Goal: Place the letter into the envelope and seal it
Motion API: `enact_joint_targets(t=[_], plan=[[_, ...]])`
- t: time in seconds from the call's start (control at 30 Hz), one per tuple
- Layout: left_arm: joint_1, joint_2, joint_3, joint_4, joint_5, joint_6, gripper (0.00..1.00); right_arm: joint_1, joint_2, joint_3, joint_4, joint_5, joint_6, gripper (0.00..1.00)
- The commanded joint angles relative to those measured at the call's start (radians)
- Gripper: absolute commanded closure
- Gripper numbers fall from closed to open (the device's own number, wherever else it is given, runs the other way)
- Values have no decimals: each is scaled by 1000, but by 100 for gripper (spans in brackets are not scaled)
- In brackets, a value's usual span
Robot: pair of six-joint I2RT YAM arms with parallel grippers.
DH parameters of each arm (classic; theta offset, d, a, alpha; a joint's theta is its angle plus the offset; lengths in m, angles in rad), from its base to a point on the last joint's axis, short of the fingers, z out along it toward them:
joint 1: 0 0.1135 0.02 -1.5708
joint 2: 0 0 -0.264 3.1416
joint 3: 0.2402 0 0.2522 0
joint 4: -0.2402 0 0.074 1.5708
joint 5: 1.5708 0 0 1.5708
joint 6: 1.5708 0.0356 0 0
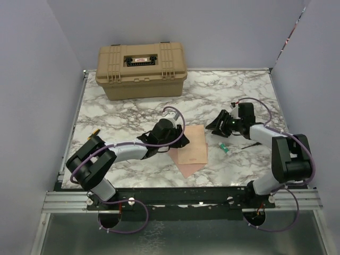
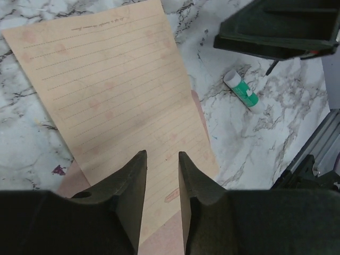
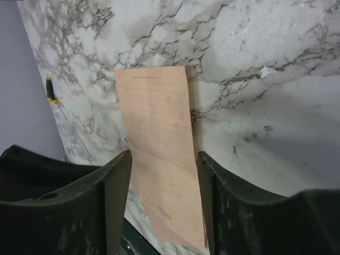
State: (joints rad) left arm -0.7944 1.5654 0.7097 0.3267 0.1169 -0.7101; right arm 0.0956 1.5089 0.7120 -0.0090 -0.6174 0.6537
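Letter [image 2: 117, 95]: one thin tan sheet, faintly ruled, lying flat at mid-table on top of the envelope [image 2: 74, 178]. The envelope shows only as a pinker margin at the sheet's near end and along one side. Handling, as judged: very light, limp and smooth. It will crease under a hard pinch and slide on the paper beneath, and it offers no raised edge while flat. Best hold: a short end or corner, eased up first, then pinched gently. Envelope: same thin paper. Its pointed near end in the top view may be the flap, and it is likely to shift unless pinned. Left gripper [image 2: 162, 156]: fingers a narrow gap apart, holding nothing, poised over the letter's left edge. Right gripper [image 3: 163, 156]: fingers wide apart, empty, aimed at the letter from its right, clear of it. Glue stick [image 2: 241, 89]: green and white, on its side on the marble table [image 1: 133, 114], near the papers' right. Tan case [image 1: 141, 69]: shut, at the far edge.
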Motion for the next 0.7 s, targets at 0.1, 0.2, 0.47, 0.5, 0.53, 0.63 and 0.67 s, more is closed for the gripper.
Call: enact_joint_targets(t=[0.1, 0.2, 0.47, 0.5, 0.53, 0.63, 0.67], plan=[[-40, 69, -29, 74, -51, 11, 73, 54, 150, 50, 136, 25, -20, 46], [-42, 104, -39, 72, -49, 6, 77, 69, 179, 42, 159, 12, -16, 47], [-42, 150, -47, 50, -79, 3, 79, 76, 232, 23, 217, -35, -18, 50], [-42, 152, -46, 48, -81, 4, 79, 76, 240, 19, 230, -48, -18, 50], [-42, 156, -45, 45, -79, 6, 79, 76, 246, 17, 245, -61, -15, 51], [-42, 160, -42, 35, -84, 12, 79, 77, 267, 9, 290, -98, -3, 53], [-42, 158, -41, 31, -87, 16, 79, 78, 271, 5, 322, -116, 4, 55]])
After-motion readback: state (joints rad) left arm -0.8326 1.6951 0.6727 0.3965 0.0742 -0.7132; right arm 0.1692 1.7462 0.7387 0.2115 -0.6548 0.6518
